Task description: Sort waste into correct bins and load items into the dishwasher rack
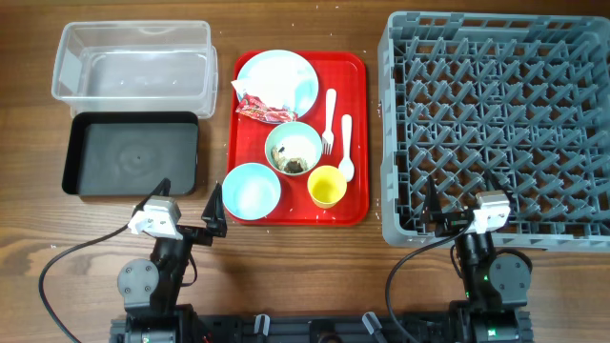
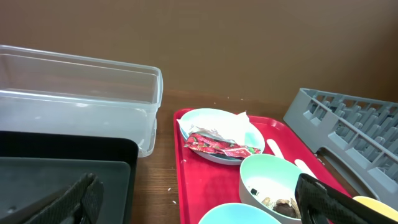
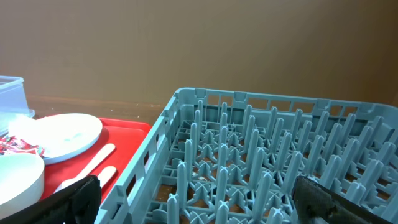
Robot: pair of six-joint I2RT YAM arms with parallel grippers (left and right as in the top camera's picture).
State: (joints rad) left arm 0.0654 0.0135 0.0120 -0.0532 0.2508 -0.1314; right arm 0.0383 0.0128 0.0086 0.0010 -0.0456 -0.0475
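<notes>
A red tray (image 1: 356, 143) holds a light blue plate (image 1: 295, 71) with a white napkin and a red-and-white wrapper (image 1: 264, 110), a pale green-white bowl (image 1: 294, 150) with brown food scraps, a light blue bowl (image 1: 251, 191), a yellow cup (image 1: 326, 186), a white fork (image 1: 330, 119) and spoon (image 1: 346, 148). The clear tub (image 1: 133, 65) and black tray (image 1: 132, 152) lie left. The grey dishwasher rack (image 1: 500, 124) stands right. My left gripper (image 1: 189, 205) is open and empty, near the tray's front left corner. My right gripper (image 1: 465, 205) is open and empty over the rack's front edge.
The wooden table (image 1: 29, 219) extends in front of the bins and tray. Cables run from both arm bases at the front edge. In the left wrist view the wrapper (image 2: 221, 146) lies on the plate (image 2: 214, 118), behind the green-white bowl (image 2: 267, 174).
</notes>
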